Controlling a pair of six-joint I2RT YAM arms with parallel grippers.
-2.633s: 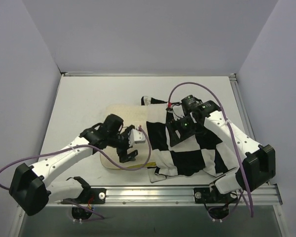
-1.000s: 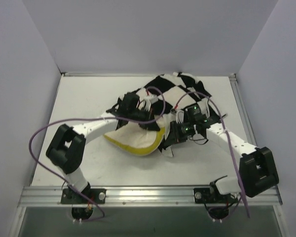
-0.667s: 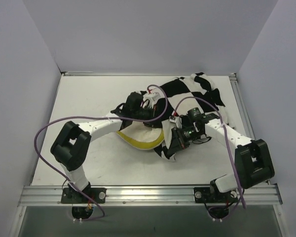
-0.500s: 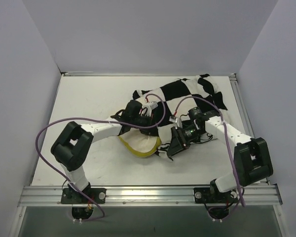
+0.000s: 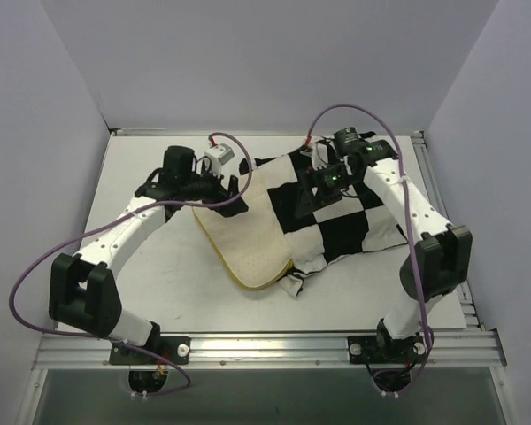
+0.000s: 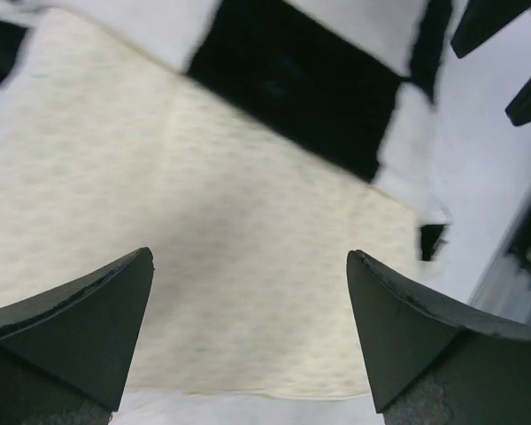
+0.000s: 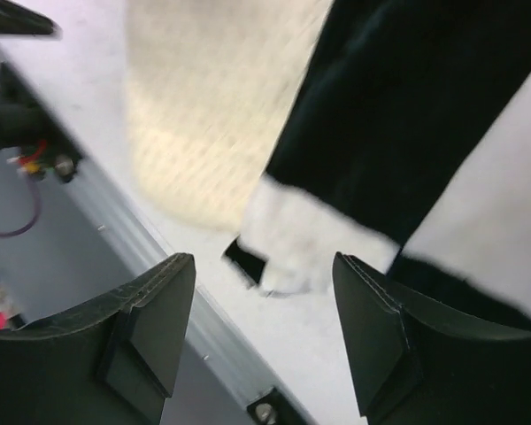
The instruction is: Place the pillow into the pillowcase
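The cream pillow (image 5: 244, 235) lies flat on the table with its left part bare and its yellow edge along the near side. Its right part is covered by the black-and-white checkered pillowcase (image 5: 347, 211). My left gripper (image 5: 233, 195) is open and empty above the pillow's far left corner. My right gripper (image 5: 303, 202) is open and empty above the pillowcase's left edge. The left wrist view shows open fingers (image 6: 80, 323) over the pillow (image 6: 203, 239) and the pillowcase (image 6: 292, 84). The right wrist view shows open fingers (image 7: 385, 332) over the pillowcase (image 7: 407, 133) and the pillow (image 7: 212, 97).
The white table (image 5: 142, 266) is walled on three sides. An aluminium rail (image 5: 265, 345) runs along its near edge and also shows in the right wrist view (image 7: 115, 230). Purple cables loop from both arms.
Both arms have swung towards the back of the table. The bunched pillow and pillowcase now lie spread flat, the case drawn over the pillow's right part. Both grippers are off the fabric.
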